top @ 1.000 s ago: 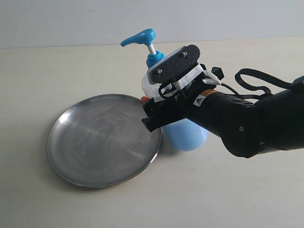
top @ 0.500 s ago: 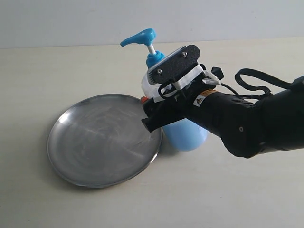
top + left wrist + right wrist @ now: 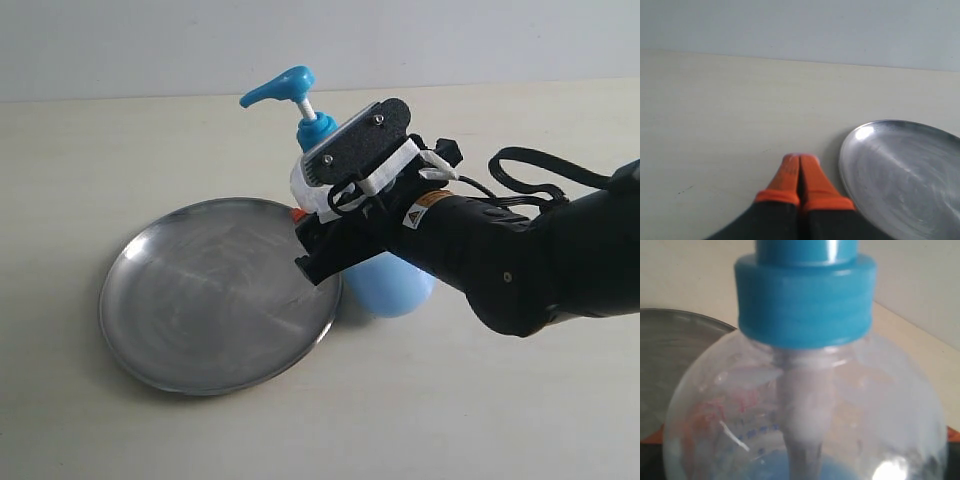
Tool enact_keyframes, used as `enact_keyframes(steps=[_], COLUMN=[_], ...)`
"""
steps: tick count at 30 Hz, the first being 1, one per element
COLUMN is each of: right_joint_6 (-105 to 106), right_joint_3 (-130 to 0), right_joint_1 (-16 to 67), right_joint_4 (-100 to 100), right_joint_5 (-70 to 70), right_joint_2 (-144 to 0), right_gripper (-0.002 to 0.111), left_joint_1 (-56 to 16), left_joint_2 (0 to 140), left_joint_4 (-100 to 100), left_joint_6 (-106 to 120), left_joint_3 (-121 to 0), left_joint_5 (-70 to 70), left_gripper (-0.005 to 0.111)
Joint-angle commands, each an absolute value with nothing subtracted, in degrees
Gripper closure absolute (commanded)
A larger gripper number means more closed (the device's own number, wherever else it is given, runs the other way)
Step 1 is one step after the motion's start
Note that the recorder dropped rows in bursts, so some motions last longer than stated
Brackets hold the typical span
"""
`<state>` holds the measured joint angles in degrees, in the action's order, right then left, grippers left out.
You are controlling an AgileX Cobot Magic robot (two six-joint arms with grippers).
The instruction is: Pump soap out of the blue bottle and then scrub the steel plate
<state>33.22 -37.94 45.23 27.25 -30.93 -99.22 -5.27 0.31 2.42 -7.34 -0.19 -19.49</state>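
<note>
The blue bottle (image 3: 393,285) stands just right of the steel plate (image 3: 200,300), leaning left so its blue pump head (image 3: 285,85) hangs over the plate's far rim. My right gripper (image 3: 322,238) is shut on the bottle's upper body. In the right wrist view the bottle (image 3: 805,390) fills the frame, with its blue collar (image 3: 805,300) and pale blue soap (image 3: 765,471) low inside. An orange fingertip (image 3: 649,436) shows at the edge. My left gripper (image 3: 800,162) is shut and empty beside the plate's rim (image 3: 850,150). It is out of the exterior view.
The pale tabletop (image 3: 480,420) stretches around the plate and bottle, and a light wall (image 3: 450,40) runs along the back. The right arm's black body and cable (image 3: 530,260) reach in from the right.
My right gripper has shifted a little to the left with the bottle, and the pump head has swung left toward the plate.
</note>
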Motion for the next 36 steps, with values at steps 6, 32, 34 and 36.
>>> enact_keyframes(steps=[6,32,34,36], right_joint_6=[31.5,29.9,29.9,29.9], right_joint_3=[-37.6,-37.6,-37.6,-37.6], right_joint_1=[45.3,45.3,45.3,45.3], right_joint_4=[25.0,22.2,22.2,22.2], right_joint_5=[-30.8,-33.0,-33.0,-33.0], right_joint_2=[-99.7,-99.7,-99.7,-99.7], right_gripper=[0.108,0.108,0.108,0.108], left_joint_1=[-5.6,-11.4,-11.4,-11.4], left_joint_2=[1.1,20.3,20.3,20.3], left_joint_4=[2.2,2.2,2.2,2.2], left_joint_6=[-7.2,-7.2,-7.2,-7.2], left_joint_3=[-1.5,-29.5,-29.5,-29.5], left_joint_5=[-21.0,-20.4,-20.4,-20.4], left_gripper=[0.107,0.107,0.107,0.107])
